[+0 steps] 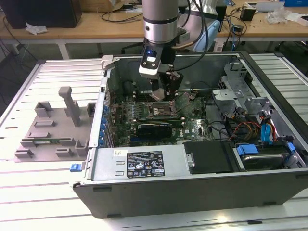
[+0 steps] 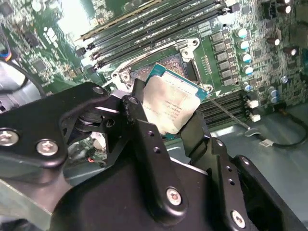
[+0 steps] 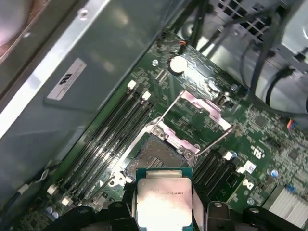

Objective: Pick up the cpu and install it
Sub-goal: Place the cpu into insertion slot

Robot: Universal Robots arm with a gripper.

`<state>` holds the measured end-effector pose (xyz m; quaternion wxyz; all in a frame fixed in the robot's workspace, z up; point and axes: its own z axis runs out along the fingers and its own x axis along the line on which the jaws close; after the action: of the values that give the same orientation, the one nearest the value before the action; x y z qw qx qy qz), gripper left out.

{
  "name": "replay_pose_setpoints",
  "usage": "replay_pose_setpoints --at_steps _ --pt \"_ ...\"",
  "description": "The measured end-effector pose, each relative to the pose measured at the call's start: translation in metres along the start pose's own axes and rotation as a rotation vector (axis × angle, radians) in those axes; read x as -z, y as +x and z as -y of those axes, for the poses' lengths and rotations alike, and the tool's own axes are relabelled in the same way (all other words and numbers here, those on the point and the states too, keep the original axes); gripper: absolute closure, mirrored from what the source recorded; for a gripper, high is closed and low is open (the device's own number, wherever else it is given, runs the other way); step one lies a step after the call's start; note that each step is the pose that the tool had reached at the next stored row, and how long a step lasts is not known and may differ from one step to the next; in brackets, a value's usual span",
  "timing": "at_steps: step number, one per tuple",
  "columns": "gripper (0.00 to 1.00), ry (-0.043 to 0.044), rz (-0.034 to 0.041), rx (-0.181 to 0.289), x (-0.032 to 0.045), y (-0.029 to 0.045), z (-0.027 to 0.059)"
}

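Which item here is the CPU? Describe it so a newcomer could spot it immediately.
Start at the open grey computer case and its green motherboard. Just over the open metal-framed socket, the black gripper holds a small flat square chip with a silver-grey metal top. Unlike the dark socket, it is plain, bright metal edged in green.

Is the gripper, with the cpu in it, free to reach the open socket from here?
Probably yes: the gripper holds the cpu just above the socket, whose frame is flipped open; nothing lies between.
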<state>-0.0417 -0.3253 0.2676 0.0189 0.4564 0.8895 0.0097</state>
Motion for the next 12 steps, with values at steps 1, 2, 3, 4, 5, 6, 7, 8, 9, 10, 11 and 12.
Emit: replay_pose_setpoints --at_steps 1,2,3,4,5,6,7,8,9,10,11,12 --pt "0.45 0.0003 0.0005 -0.015 -0.0001 0.0000 0.0000" --pt "0.45 0.0011 0.0016 -0.046 -0.0002 0.0000 0.0000" --pt "0.45 0.0022 0.0032 -0.092 -0.0003 0.0000 0.0000" --pt "0.45 0.0030 0.0043 -0.124 -0.0004 0.0000 0.0000" --pt "0.45 0.0039 0.0055 -0.158 -0.0005 0.0000 0.0000" --pt "0.45 0.0047 0.0066 -0.192 -0.0006 0.0000 0.0000" --pt "0.45 0.0053 0.0075 -0.216 -0.0007 0.0000 0.0000" --pt "0.45 0.0061 0.0085 -0.245 -0.0008 0.0000 0.0000" --pt "0.45 0.0067 0.0094 -0.271 -0.0009 0.0000 0.0000" --pt "0.45 0.0078 0.0110 -0.316 -0.0011 0.0000 0.0000" --pt "0.45 0.0082 0.0115 -0.333 -0.0012 0.0000 0.0000" --pt "0.45 0.0087 0.0121 -0.349 -0.0012 0.0000 0.0000"
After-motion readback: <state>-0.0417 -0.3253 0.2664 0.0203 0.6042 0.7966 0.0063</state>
